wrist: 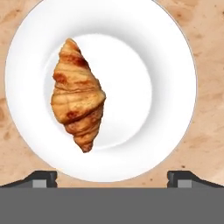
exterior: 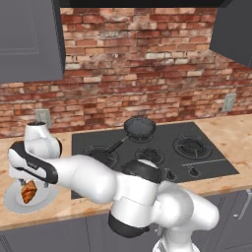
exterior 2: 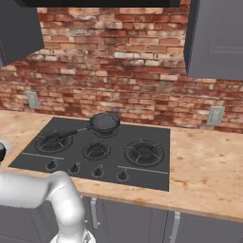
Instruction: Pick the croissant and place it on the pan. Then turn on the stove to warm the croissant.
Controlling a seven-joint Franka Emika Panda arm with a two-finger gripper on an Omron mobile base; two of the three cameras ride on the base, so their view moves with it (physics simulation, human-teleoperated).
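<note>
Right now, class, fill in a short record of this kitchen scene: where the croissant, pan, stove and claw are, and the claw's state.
croissant: lying on the white plate, off-centre
plate location: wooden counter, beside the stove
pan: on a rear burner, nothing in it
stove: black cooktop, front knobs
claw: open, above the plate, not touching the croissant

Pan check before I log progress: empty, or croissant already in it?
Empty: the pan holds nothing; the croissant lies on the plate.
</note>
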